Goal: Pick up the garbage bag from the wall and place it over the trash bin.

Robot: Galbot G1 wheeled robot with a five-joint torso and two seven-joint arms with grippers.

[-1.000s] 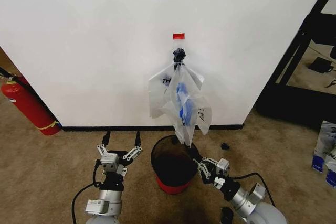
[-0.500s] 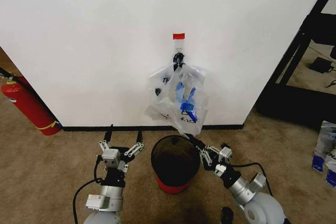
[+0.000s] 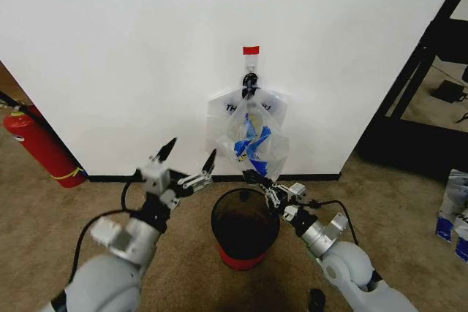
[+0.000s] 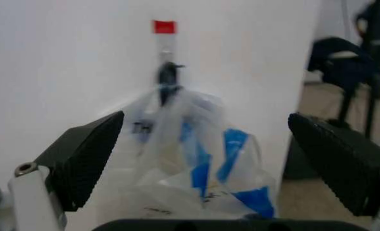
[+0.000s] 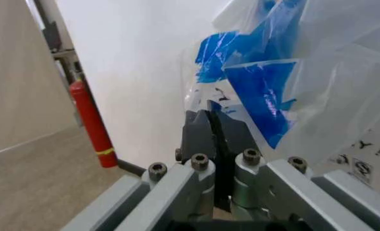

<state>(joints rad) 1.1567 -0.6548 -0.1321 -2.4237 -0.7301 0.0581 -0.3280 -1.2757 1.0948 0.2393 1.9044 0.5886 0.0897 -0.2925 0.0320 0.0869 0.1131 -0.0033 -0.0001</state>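
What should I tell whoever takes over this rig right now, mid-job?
Right gripper: jaws shut on the lower edge of the garbage bag, just above the trash bin.
Left gripper: jaws wide open, raised left of the bag and facing it, holding nothing.
The bag hangs from the black hook on the wall, under the red tape strip, in front of a second bag. The bin stands on the carpet below, unlined.
Done: bottom of the bag gripped.
Left: lift the bag off the hook, open it, fit it over the bin rim.
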